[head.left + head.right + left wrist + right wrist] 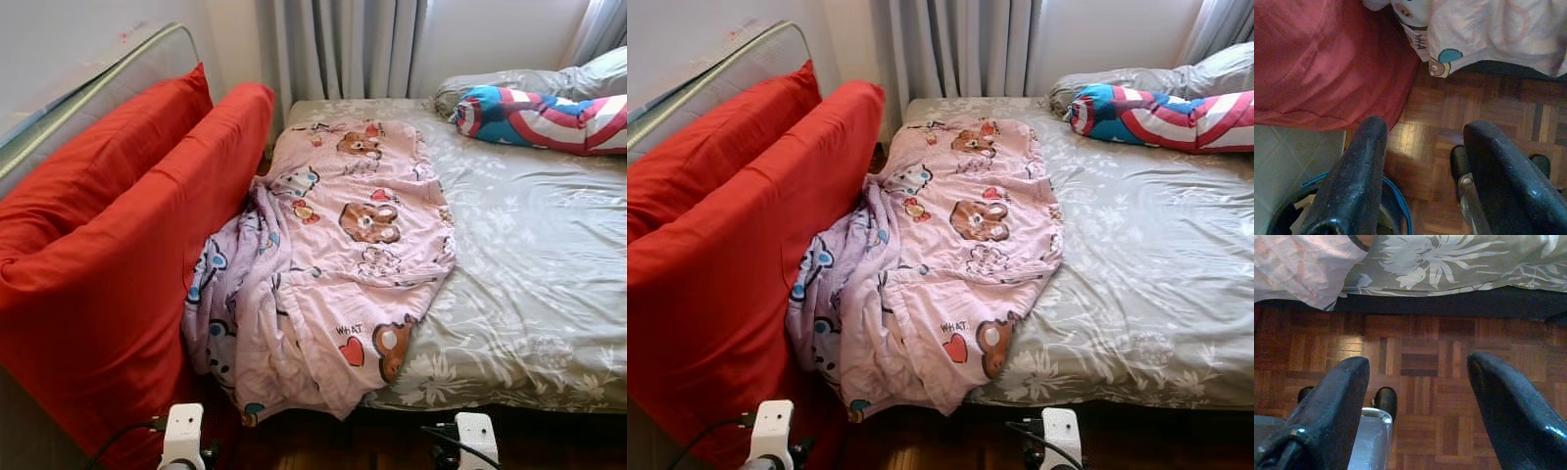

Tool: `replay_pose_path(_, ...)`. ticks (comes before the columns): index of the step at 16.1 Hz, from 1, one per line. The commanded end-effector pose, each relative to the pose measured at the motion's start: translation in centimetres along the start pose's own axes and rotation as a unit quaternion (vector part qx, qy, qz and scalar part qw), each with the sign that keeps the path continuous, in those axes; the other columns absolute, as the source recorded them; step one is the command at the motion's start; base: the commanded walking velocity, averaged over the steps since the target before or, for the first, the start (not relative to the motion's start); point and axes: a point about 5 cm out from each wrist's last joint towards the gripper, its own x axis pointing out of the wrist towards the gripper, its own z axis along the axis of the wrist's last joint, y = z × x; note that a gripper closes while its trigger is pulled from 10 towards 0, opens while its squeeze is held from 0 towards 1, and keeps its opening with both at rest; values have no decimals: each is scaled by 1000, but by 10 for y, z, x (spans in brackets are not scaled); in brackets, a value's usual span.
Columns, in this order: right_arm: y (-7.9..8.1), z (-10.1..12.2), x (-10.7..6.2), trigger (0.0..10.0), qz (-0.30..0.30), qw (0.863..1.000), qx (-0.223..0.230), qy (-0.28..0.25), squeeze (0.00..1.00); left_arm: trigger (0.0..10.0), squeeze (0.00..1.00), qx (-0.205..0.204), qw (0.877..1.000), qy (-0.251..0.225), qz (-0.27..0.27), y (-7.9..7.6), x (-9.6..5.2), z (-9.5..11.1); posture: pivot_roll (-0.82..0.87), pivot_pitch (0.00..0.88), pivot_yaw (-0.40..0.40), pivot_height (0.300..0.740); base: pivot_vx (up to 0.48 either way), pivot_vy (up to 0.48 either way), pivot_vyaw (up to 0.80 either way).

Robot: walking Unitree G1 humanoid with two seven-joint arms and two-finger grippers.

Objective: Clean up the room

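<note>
Floor gap: a strip of bare parquet floor runs along the foot of the bed, open to both wrists.
Left side: red cushions lean up beside the bed and wall off that side.
Between cushions and bed: the pink cartoon blanket spills into this gap and hangs toward the floor.
Mattress top: the grey floral sheet to the right of the blanket lies bare.
Far corner: a striped bolster and grey pillow lie there.

one blanket, two red cushions.

White wrists, black cabled
</note>
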Motion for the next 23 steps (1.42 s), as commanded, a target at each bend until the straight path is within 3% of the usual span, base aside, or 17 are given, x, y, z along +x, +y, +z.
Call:
replay_pose_path(1,-1,-5,-1,10000,0,1000,3,11,0,10000,0,-1,1000,3,1,2,0,1,-13,0,40,740,0,0,0)
replay_pose_path(7,1,-6,-1,10000,1,1000,1,13,0,10000,0,-3,1000,4,0,1,0,0,-11,0,36,740,0,0,0)
replay_pose_path(17,40,7,4,10000,23,1000,-8,5,0,10000,0,1,1000,9,-1,-1,-1,-4,-12,0,36,740,0,0,0)
replay_pose_path(20,38,3,3,10000,22,1000,-10,9,0,10000,0,1,1000,10,-2,-1,-1,-5,-12,0,35,740,0,0,0)
replay_pose_path(23,19,-7,0,10000,14,1000,-18,12,0,10000,0,0,1000,10,-2,0,-1,-5,-11,0,35,740,0,0,0)
